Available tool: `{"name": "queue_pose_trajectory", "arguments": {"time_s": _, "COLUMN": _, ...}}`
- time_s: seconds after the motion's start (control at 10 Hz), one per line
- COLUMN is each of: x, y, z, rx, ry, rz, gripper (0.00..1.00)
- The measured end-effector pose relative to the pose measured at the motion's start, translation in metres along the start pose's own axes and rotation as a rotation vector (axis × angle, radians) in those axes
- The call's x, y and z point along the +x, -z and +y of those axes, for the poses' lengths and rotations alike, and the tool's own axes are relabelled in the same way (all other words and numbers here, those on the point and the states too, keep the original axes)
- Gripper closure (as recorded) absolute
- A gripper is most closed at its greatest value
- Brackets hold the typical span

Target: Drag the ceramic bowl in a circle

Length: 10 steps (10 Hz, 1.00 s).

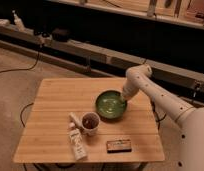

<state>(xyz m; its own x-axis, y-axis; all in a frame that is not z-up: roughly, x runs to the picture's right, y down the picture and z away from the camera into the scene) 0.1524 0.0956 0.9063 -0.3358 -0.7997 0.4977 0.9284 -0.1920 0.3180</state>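
Logging the wide, shallow ceramic bowl [110, 106], glossy green inside with a dark rim, sitting right of centre on the pale wooden tabletop [55, 97], in from every edge. Placing the gripper [124, 98], at the end of the white jointed arm [145, 80], at the bowl's far-right rim, reaching in from the right of the scene and angling downward. Reading it as touching the rim, but not managing to tell whether clamped onto the rim or only pressing against it. Noting the relation that matters: the bowl's body lying left and slightly near of the gripper, putting contact at the edge and not at the centre. Round outline, so no long axis to line up with. Marking the small white mug with dark brown inside [90, 121] just beside the bowl's near-left rim, too close to tell whether touching. Marking the white bottle lying on its side [76, 141] near-left of the mug, and the small dark rectangular block [119, 145] by the table's near edge, nearward of the bowl. Judging any arc swept toward near-left as risking a knock on the mug, and expecting more room toward the far and left side of the table.
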Motion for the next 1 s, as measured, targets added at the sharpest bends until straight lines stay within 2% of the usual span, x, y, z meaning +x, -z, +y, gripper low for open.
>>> {"name": "queue_pose_trajectory", "arguments": {"time_s": 0.2, "x": -0.030, "y": 0.001, "z": -0.023, "rx": 0.035, "ry": 0.060, "rz": -0.028, "gripper": 0.94}}
{"name": "queue_pose_trajectory", "arguments": {"time_s": 0.3, "x": -0.042, "y": 0.005, "z": -0.019, "rx": 0.035, "ry": 0.056, "rz": -0.032, "gripper": 0.94}}
{"name": "queue_pose_trajectory", "arguments": {"time_s": 0.4, "x": -0.061, "y": 0.011, "z": -0.009, "rx": 0.028, "ry": 0.042, "rz": -0.038, "gripper": 0.94}}
{"name": "queue_pose_trajectory", "arguments": {"time_s": 0.6, "x": -0.101, "y": 0.023, "z": 0.025, "rx": -0.008, "ry": -0.020, "rz": -0.060, "gripper": 0.94}}
{"name": "queue_pose_trajectory", "arguments": {"time_s": 0.8, "x": -0.127, "y": 0.035, "z": 0.063, "rx": -0.055, "ry": -0.098, "rz": -0.066, "gripper": 0.94}}
{"name": "queue_pose_trajectory", "arguments": {"time_s": 1.0, "x": -0.130, "y": 0.049, "z": 0.104, "rx": -0.115, "ry": -0.184, "rz": -0.043, "gripper": 0.94}}
